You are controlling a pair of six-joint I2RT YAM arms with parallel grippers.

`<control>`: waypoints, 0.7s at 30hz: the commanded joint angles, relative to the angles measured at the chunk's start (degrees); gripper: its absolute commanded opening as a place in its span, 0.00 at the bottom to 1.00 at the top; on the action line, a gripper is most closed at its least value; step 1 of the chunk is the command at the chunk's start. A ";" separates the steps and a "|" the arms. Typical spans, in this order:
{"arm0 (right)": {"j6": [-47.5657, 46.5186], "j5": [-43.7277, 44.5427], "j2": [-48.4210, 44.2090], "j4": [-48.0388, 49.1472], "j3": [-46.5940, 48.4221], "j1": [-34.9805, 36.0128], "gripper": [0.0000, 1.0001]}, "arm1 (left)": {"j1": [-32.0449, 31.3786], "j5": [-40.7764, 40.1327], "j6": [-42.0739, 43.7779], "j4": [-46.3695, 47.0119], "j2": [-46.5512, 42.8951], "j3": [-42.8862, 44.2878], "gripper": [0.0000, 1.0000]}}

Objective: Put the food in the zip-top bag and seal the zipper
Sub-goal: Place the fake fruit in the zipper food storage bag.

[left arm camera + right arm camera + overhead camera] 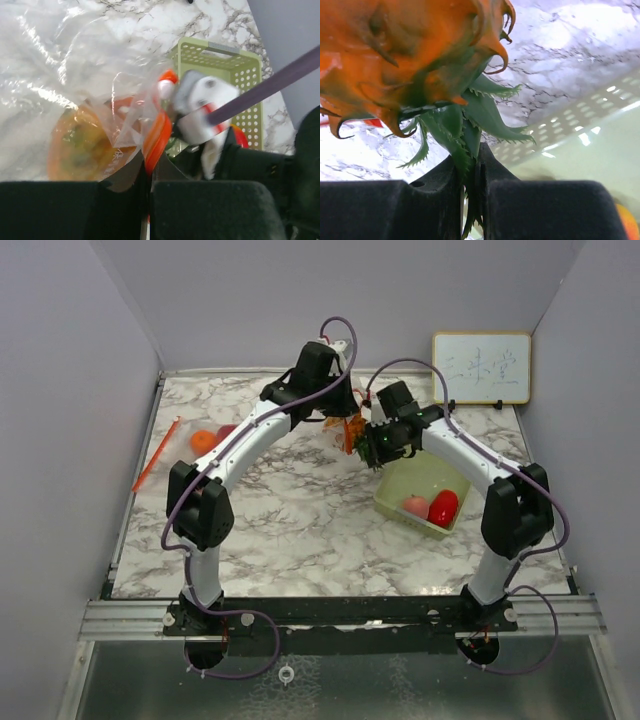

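Midway over the marble, both grippers clenched

From where I stand, the metal rail [330, 615] carrying the two arm bases marks the near edge. Beyond it the marbled table [300, 530] lies wide and bare across its middle. To the right sits a pale green plastic basket [422, 476] with perforated walls, a pink peach [415, 506] and a glossy red piece [443, 507] touching in its near corner. To the left, close to the side wall, the zip-top bag [60, 65] lies crinkled and clear. It has an orange [203, 440] and a red fruit [226, 431] inside and an orange-red strip [155, 455] along its outer edge. Farther back the arms meet. The left gripper [149, 185] is pinched tight on a second bag's film and an orange band of it. Just beside it, the right gripper [470, 175] grasps the pineapple [420, 55] by its spiky green leaves [470, 115], and the orange, hooked body hangs above the table between bag and basket. A whiteboard [481, 368] leans at the back wall.
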 commanded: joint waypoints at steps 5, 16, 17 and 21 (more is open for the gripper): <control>-3.39 12.64 5.71 -9.76 13.25 5.27 0.02 | -3.61 -9.54 7.41 -7.54 0.69 4.69 0.00; 9.24 8.68 -1.56 3.91 11.92 4.25 0.02 | -4.42 -11.16 6.44 -1.98 -6.59 -8.29 0.00; 9.67 5.71 -2.41 6.26 10.53 4.16 0.02 | -4.38 -11.28 5.76 -0.55 -7.41 -9.43 0.00; 14.76 -2.05 -4.90 13.38 5.25 4.14 0.05 | -4.40 -11.48 1.94 5.78 -10.33 -13.58 0.00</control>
